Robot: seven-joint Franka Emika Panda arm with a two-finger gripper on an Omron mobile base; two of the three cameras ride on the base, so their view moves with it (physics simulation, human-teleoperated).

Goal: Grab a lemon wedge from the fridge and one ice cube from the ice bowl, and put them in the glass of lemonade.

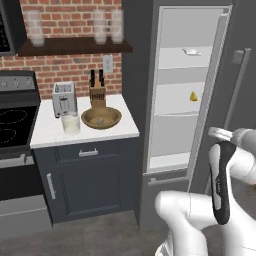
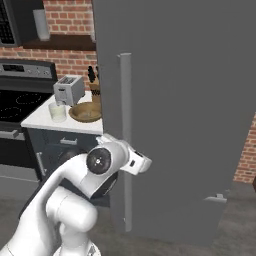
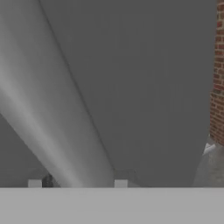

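Note:
The fridge (image 1: pixel 185 90) stands open, its door (image 2: pixel 175 115) swung partway toward me. On a middle white shelf lies the tiny yellow lemon wedge (image 1: pixel 193 96). On the counter, the wooden ice bowl (image 1: pixel 101 117) holds a pale ice cube (image 1: pixel 100 120), and the short glass of lemonade (image 1: pixel 71 124) stands to its left. My gripper (image 2: pixel 144 163) is at the door's long vertical handle (image 2: pixel 125 140). In the hand view the gripper (image 3: pixel 78 183) straddles the handle bar (image 3: pixel 65 131), open, with a thin gap showing beside the left fingertip (image 3: pixel 35 183).
A flat white packet (image 1: pixel 191 51) lies on the upper fridge shelf. A toaster (image 1: pixel 64 98) and knife block (image 1: pixel 97 90) stand behind the bowl, and the stove (image 1: pixel 15 120) is to the left. Tall glasses (image 1: pixel 107 26) sit on a wall shelf. Brick wall (image 3: pixel 217 74) lies beyond the door.

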